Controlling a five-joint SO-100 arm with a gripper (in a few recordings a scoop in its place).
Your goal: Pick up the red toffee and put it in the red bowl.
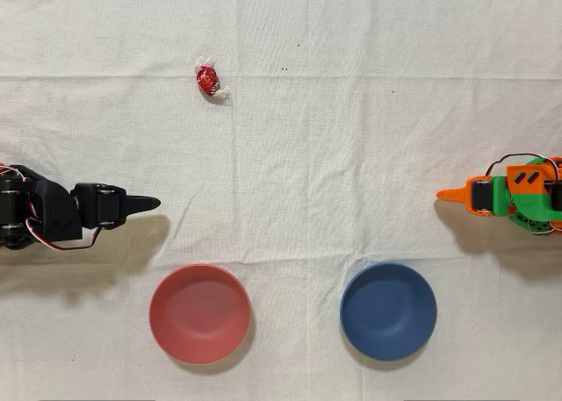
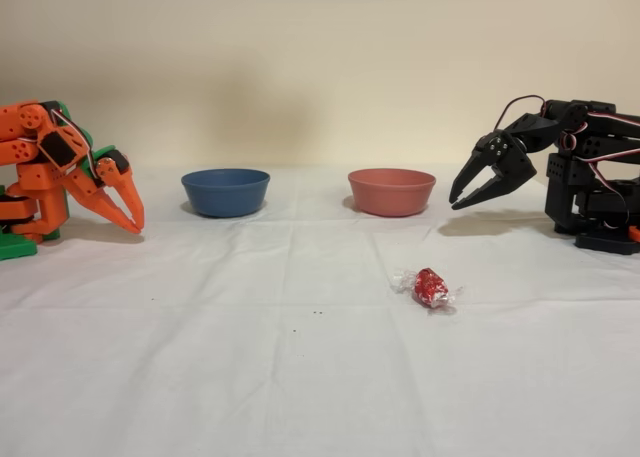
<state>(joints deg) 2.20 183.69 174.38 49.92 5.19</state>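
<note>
The red toffee (image 1: 208,80) lies on the white cloth, a small ball in shiny red foil with clear twisted ends; in the fixed view the red toffee (image 2: 430,287) sits near the front, right of centre. The salmon-red bowl (image 1: 199,312) stands empty at the near edge in the overhead view, and at the back in the fixed view (image 2: 391,191). My black gripper (image 1: 151,204) hovers at the left of the overhead view, between toffee and bowl, well apart from both. In the fixed view the gripper (image 2: 455,203) hangs just right of the red bowl, fingertips together, holding nothing.
A dark blue bowl (image 1: 388,311) of the same size stands beside the red one, also empty (image 2: 225,191). The idle orange arm (image 1: 509,195) rests at the opposite side of the cloth. A wrinkled white cloth (image 1: 351,138) covers the table.
</note>
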